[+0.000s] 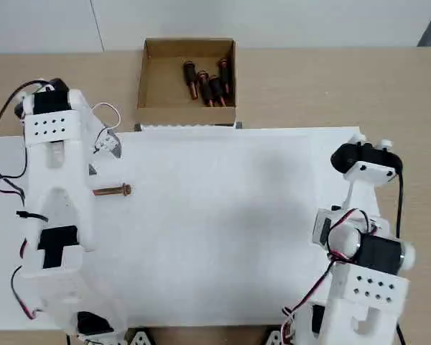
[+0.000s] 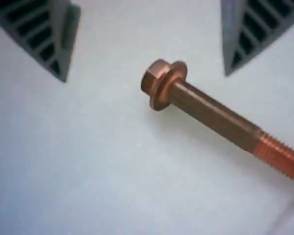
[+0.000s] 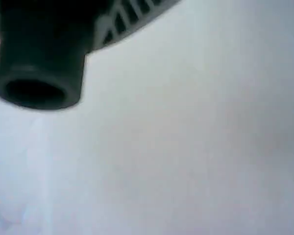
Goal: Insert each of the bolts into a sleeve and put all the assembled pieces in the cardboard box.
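A copper bolt [image 1: 113, 190] lies on the white sheet [image 1: 230, 215] beside the left arm. In the left wrist view the bolt [image 2: 210, 117] lies flat with its hex head between the two grey fingertips of my left gripper [image 2: 146, 73], which is open and not touching it. My right gripper [image 3: 63, 29] is shut on a black sleeve [image 3: 39, 63] whose hollow end hangs over the bare sheet. In the high view that arm's head [image 1: 359, 159] is at the sheet's right side. The cardboard box [image 1: 189, 42] at the back holds several assembled pieces [image 1: 208, 83].
The white sheet covers most of the tan table [image 1: 309, 86]. The left arm's body [image 1: 54, 215] runs along the sheet's left edge and the right arm's base [image 1: 363, 284] sits at the front right. Wires trail beside both arms.
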`<action>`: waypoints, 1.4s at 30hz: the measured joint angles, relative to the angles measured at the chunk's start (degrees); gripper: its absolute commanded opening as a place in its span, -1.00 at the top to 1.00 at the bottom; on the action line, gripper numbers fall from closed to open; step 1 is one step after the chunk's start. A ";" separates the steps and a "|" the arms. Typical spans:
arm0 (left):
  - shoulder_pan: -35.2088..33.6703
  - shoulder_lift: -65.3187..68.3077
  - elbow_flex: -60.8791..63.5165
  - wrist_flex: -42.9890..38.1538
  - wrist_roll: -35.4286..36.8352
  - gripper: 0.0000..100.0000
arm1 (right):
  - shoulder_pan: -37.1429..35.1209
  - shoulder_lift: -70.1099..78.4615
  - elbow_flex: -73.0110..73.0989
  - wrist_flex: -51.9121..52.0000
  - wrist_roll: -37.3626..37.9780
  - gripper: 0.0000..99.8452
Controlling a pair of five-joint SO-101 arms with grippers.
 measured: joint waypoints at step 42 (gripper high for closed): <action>2.64 1.14 6.59 0.09 -99.78 0.60 | 0.00 0.00 0.00 0.00 0.00 0.99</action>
